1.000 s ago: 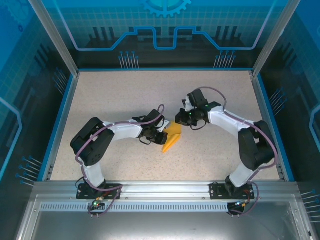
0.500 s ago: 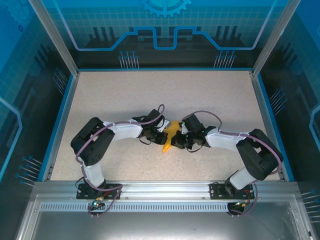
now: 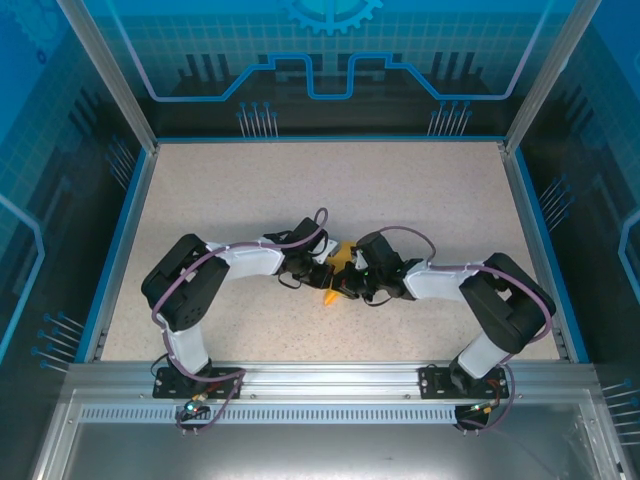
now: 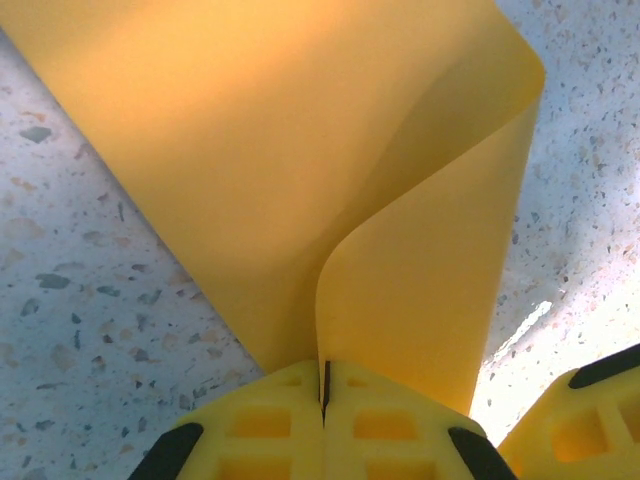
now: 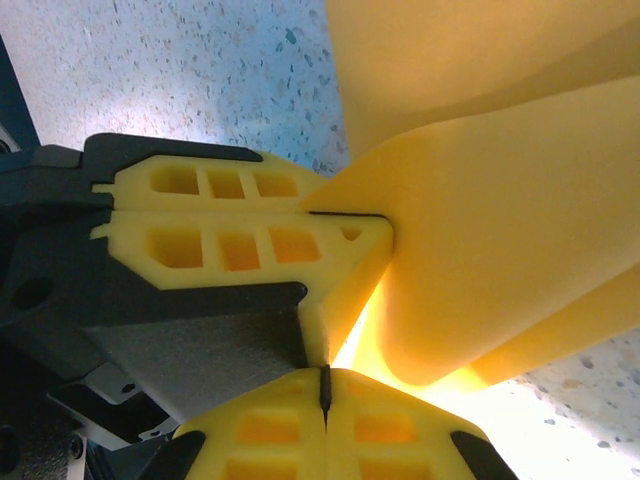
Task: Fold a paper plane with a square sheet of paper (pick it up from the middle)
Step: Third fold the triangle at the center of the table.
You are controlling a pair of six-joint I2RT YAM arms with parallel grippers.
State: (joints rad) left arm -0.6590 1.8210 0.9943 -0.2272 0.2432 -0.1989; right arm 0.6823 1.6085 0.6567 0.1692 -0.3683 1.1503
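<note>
On the table (image 3: 220,200), left claw (image 4: 325,385) pinches the one paper sheet (image 4: 300,150), right claw (image 5: 325,388) closed alongside.

**Both arms meet tip to tip, fingers pressed tight**

The left arm (image 3: 250,262) and right arm (image 3: 450,285) fold inward, elbows out to the sides, wrists facing each other. The left gripper (image 4: 325,385) is clamped on the paper (image 4: 300,150), which fans out ahead of its tips. The right gripper (image 5: 325,385) has its fingers pressed together, the tips against the flank of the left one's nearer finger (image 5: 240,250).
</note>
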